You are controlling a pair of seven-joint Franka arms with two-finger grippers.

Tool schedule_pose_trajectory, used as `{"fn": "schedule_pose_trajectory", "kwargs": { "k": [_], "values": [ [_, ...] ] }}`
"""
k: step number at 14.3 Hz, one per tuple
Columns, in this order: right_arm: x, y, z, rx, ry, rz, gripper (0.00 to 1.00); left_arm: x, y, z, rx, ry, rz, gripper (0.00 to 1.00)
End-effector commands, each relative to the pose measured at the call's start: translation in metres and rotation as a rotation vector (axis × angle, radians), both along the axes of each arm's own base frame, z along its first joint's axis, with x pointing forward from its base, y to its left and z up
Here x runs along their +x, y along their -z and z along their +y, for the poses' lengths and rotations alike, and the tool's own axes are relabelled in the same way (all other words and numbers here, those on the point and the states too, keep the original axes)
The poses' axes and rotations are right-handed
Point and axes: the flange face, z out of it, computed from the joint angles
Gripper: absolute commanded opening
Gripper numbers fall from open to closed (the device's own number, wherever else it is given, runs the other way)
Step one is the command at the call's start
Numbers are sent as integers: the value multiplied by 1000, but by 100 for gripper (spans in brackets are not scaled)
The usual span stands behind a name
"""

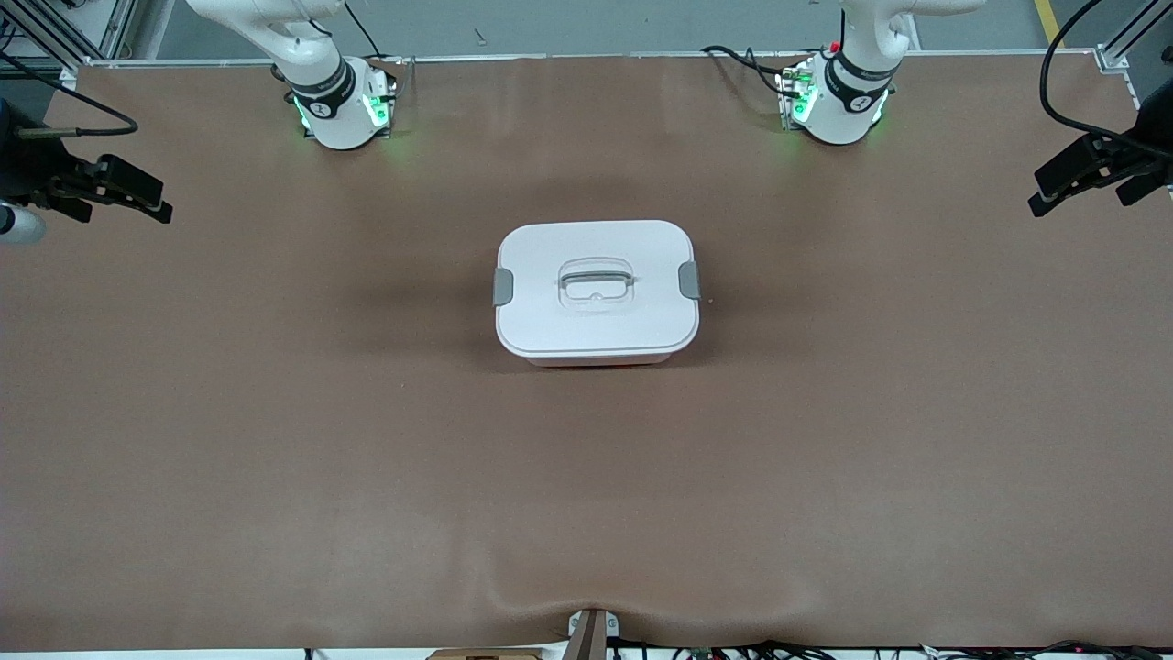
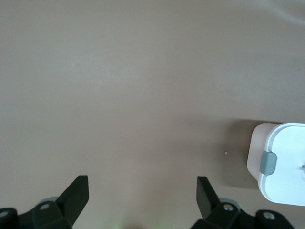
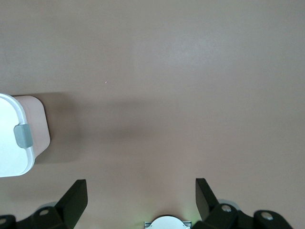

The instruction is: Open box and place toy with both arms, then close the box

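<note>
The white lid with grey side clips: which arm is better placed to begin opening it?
Neither clearly. The left gripper and right gripper both hang open over the table's ends, each facing one grey clip of the white-lidded pink plastic box.

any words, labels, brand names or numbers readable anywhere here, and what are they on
None can be read.
box: its white lid carries no print; only a grey handle and two grey clips.
black bands on the arm bases: a small white mark on each, too small to read.
brown table cover: plain, no signs.
</note>
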Motion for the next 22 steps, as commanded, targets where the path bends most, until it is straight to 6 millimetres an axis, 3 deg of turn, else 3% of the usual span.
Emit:
{"fn": "schedule_pose_trajectory", "kwargs": {
  "k": [1, 8, 12, 22],
  "values": [
    [0, -4, 1, -8, -10, 2, 100, -3, -2, 2, -8, 51, -6, 100],
    [-2, -5, -7, -9, -1, 8, 100, -3, 5, 5, 4, 135, 13, 100],
    [-3, -2, -36, 3, -87, 15, 100, 2, 17, 9, 4, 136, 39, 100],
    [-3, -4, -31, -7, -4, 13, 100, 10, 22, 6, 42, 128, 41, 100]
  ]
}}
